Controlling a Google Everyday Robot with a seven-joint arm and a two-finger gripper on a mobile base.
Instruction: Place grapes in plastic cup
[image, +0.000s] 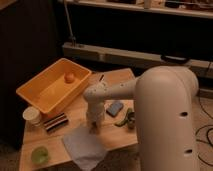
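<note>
My gripper (93, 126) points straight down at the wooden table (120, 80), its tip just above the far edge of a grey cloth (85, 146). The grapes are hidden under the gripper's end. The plastic cup (40, 154), low, round and light green, stands at the table's front left corner, well to the left of the gripper and nearer the front. My big white arm (162, 105) fills the right side of the view.
A yellow bin (37, 95) holding an orange ball (69, 77) takes the back left. A white ridged cup (33, 115) and a dark striped object (55, 121) sit in front of it. A blue block (116, 107) and a dark metal cup (131, 119) lie right of the gripper.
</note>
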